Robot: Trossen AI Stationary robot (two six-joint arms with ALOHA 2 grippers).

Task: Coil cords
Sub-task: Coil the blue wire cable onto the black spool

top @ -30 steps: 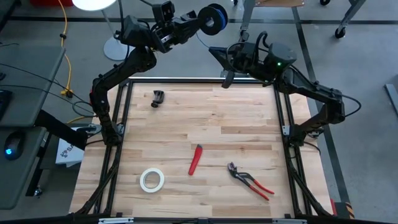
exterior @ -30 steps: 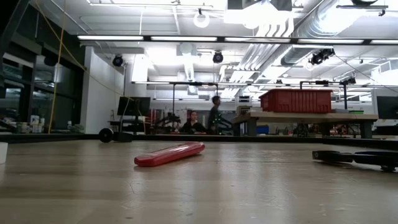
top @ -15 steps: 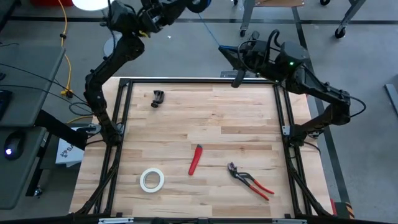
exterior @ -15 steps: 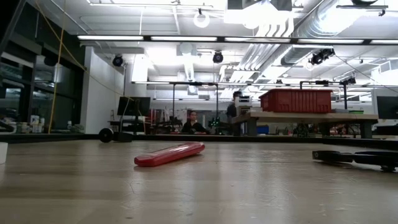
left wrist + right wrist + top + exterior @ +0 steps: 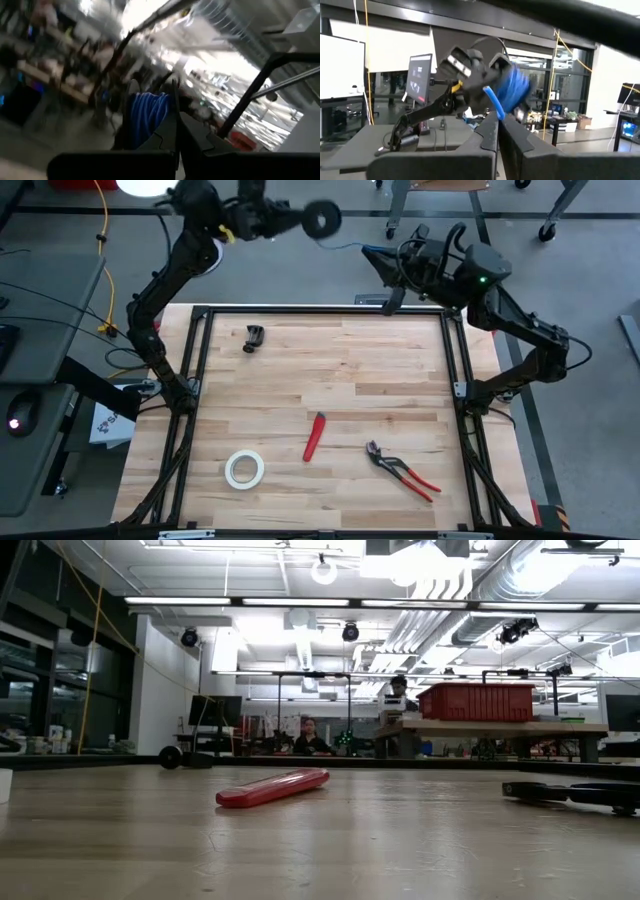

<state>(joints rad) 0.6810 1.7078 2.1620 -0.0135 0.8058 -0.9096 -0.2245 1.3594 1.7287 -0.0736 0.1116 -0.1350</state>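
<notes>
- Left gripper (image 5: 300,220) is raised beyond the table's (image 5: 330,385) far edge, fingers clamped on the black spool (image 5: 322,218); the left wrist view shows blue wire (image 5: 146,120) wound on it, just past the closed fingertips.
- Right gripper (image 5: 372,256) is also up past the far edge, near the far right corner, fingers pressed together on the wire; in the right wrist view the blue strand (image 5: 495,103) rises from between the tips toward the spool (image 5: 512,90).
- A thin wire span (image 5: 345,245) runs in the air between the two grippers, well above the wood.
- Risk: the wire is very thin, so it could slide out of the right pinch if the arms pull apart; the free end would drop off the table.
- Risk: too much tension could snap it or tug the spool askew in the left grip.
- Risk: slack could let turns spring loose from the spool.
- Tape roll (image 5: 244,469), red tool (image 5: 314,436), pliers (image 5: 402,470) and a small black clip (image 5: 254,337) lie on the table, well clear.
</notes>
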